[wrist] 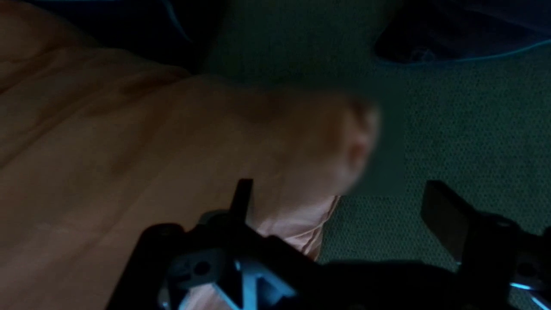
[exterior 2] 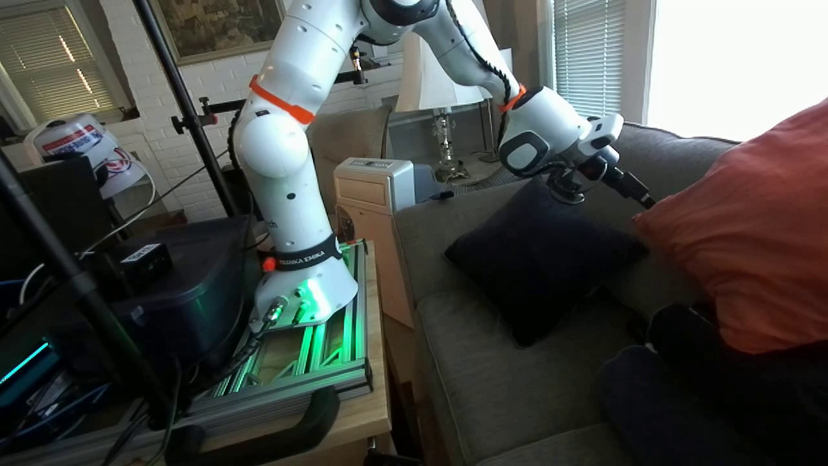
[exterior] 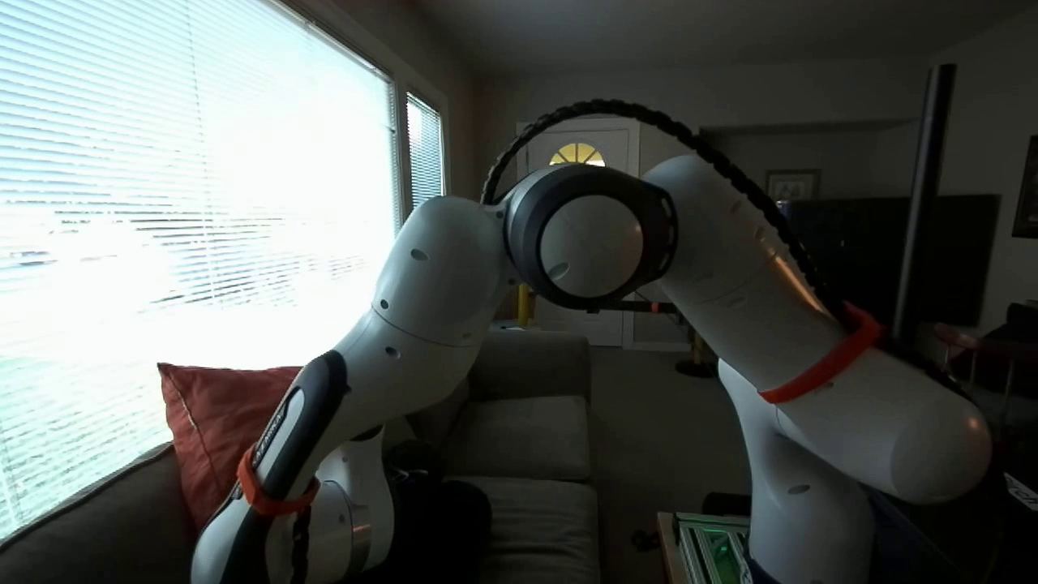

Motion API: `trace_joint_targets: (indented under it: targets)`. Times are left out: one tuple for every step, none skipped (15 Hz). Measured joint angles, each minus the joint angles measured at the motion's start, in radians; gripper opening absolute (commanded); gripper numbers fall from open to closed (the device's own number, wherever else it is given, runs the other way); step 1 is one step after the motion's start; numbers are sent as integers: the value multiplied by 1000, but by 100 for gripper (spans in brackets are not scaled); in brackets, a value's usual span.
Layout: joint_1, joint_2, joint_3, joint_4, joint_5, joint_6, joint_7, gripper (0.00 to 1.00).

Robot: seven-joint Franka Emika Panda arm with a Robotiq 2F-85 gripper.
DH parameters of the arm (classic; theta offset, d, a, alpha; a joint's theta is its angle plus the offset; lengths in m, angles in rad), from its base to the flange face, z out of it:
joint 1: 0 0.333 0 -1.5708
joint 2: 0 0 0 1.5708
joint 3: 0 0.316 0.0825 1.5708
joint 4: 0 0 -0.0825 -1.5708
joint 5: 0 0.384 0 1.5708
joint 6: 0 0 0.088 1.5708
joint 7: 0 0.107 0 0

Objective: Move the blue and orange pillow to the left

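Around the foot of the robot arm (exterior 2: pixel 278 145), a dark band (exterior 2: pixel 301 257) reads FRANKA EMIKA in an exterior view; higher on the white shell only the letters "ch" can be made out. Lettering on the arm's dark casing (exterior: pixel 327 381) is too small to read surely. The arm stands over a wooden desk (exterior 2: pixel 363 408). A white bucket (exterior 2: pixel 94 145) carries red and blue print too blurred to read, and the white label (exterior 2: pixel 141 252) on a black box (exterior 2: pixel 152 266) is also illegible.

The coral-orange pillow (exterior: pixel 227 422) leans against the back of the grey sofa (exterior: pixel 539 519), before the bright window (exterior: pixel 268 122), the arm hiding part of it; in an exterior view its corner lies near that of a navy cushion (exterior 2: pixel 537 252).

The wrist view shows most clearly how the end effector (wrist: pixel 338 193) stands: its two fingers (wrist: pixel 243 198) are spread wide, the pillow's corner appearing between them and one finger in front of the orange face. Whether they touch the cloth cannot be told.

A white door (exterior: pixel 618 150) with a yellow fan-shaped pane (exterior: pixel 577 152) and a dark rectangular panel (exterior: pixel 859 259) show in an exterior view; a white-shaded lamp (exterior 2: pixel 427 77) shares an exterior view with the bucket.
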Motion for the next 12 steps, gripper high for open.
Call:
trace_joint_targets:
  targets:
    - [6,18,-6,6,2,17,1,100]
    - [12,35,-11,14,4,35,1,100]
    - [15,51,-14,22,5,50,2,100]
    - [16,65,-13,30,5,65,4,100]
    - [15,77,-10,39,4,79,6,87]
    - [14,89,-6,48,3,90,9,74]
    - [13,100,-2,56,3,102,12,66]
    - [13,112,1,63,3,113,14,58]
    - [14,124,2,70,3,120,15,49]
    - [14,136,0,76,4,123,15,42]
    - [15,147,-3,81,5,125,15,33]
    - [17,158,-10,85,9,125,15,26]
